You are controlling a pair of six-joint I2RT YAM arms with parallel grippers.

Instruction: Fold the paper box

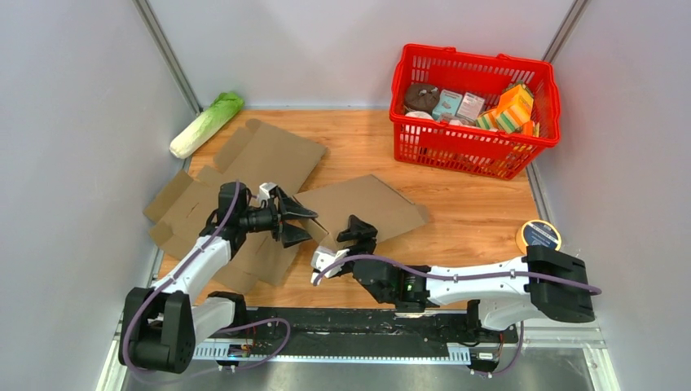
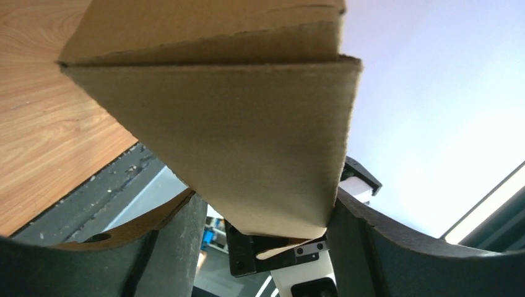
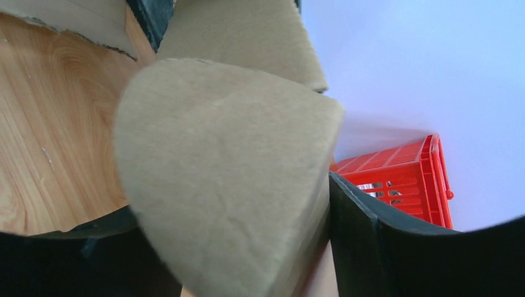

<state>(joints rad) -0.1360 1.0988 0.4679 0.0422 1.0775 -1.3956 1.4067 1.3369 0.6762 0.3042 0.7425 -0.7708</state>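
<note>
Nearest to me, both arms are reaching in well above the front of the bench, and they meet at the near left corner of the partly folded cardboard box. That corner is where the loose flaps are, so it's the obvious place to start a fold.

My left tool comes in from the left with its jaws wide apart. One flap is lifted off the wood and sits in the gap between them. The jaws are around it rather than clamped on it, as far as I can see.

My right tool comes in from the right. It's spread too, with a second flap bent up and filling the space between the jaws. That view is blurry, so I won't swear nothing is touching, but I don't see a pinch.

The rest of the box is already partly folded up just past the tools, angled a bit, with its far edges free. My guess is we're partway into it, since side panels already stand up as walls.

Room-wise it's tight close in. The two tools are near each other, so swinging either flap inward risks a bump. There's a tape roll at the right edge beside my right arm, well apart from the box. More cardboard sheets sprawl to the left and run under my left arm, so sliding that way would snag.

Further back there's bare wood behind the box, which is the best direction to push. At the far side, a cabbage sits in the left corner and a red basket of groceries in the right one. Both are out of the way.
</note>
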